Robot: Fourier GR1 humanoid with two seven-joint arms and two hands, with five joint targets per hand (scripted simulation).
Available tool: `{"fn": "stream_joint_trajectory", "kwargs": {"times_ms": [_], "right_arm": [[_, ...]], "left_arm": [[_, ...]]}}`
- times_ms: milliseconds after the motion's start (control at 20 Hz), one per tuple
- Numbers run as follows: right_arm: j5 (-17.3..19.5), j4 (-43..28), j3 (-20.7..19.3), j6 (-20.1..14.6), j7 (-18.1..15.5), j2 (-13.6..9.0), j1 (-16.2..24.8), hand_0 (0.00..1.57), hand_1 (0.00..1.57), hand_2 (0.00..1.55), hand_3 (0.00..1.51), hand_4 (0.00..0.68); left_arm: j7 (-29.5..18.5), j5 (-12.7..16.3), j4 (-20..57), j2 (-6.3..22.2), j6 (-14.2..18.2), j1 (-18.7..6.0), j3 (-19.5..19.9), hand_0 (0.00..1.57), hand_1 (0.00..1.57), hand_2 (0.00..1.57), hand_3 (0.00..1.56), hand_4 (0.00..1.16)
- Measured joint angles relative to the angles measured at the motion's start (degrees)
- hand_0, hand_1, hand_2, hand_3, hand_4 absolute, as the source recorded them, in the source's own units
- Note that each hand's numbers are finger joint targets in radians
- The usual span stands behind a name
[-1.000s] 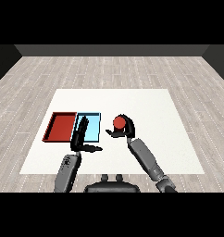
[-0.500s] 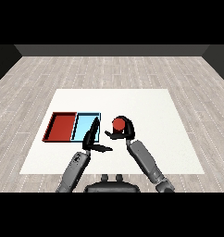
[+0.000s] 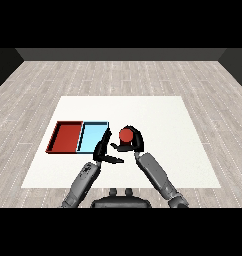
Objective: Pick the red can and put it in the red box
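Note:
The red can (image 3: 125,135) is held in my right hand (image 3: 133,142), whose fingers curl round it just right of the light blue tray (image 3: 92,137). It hangs near the table's middle front. My left hand (image 3: 103,149) stands open close beside it on the left, fingers straight and thumb pointing toward the can, at the blue tray's right edge. The red tray (image 3: 66,136) lies further left, next to the blue one, with nothing in it.
The white table (image 3: 158,125) stretches out to the right and behind the trays. Both grey forearms come in from the lower edge, well apart.
My right hand has carried the red can leftward toward the trays. The left hand has shifted right and stands nearer the can.

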Motion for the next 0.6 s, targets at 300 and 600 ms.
{"fn": "stream_joint_trajectory", "kwargs": {"times_ms": [300,600], "right_arm": [[-2.7,2.2,2.8,-3.3,-0.2,0.1,-3.6,1.44,1.44,1.44,1.38,0.628],[-4.3,1.5,5.1,-4.1,-0.2,0.1,-3.6,1.49,1.49,1.44,1.37,0.622]], "left_arm": [[0.1,2.2,2.8,0.0,1.8,-2.2,-1.7,0.0,0.0,0.0,0.0,0.0],[-0.8,5.2,5.4,0.0,1.7,-4.5,-2.9,0.0,0.0,0.0,0.0,0.0]]}}
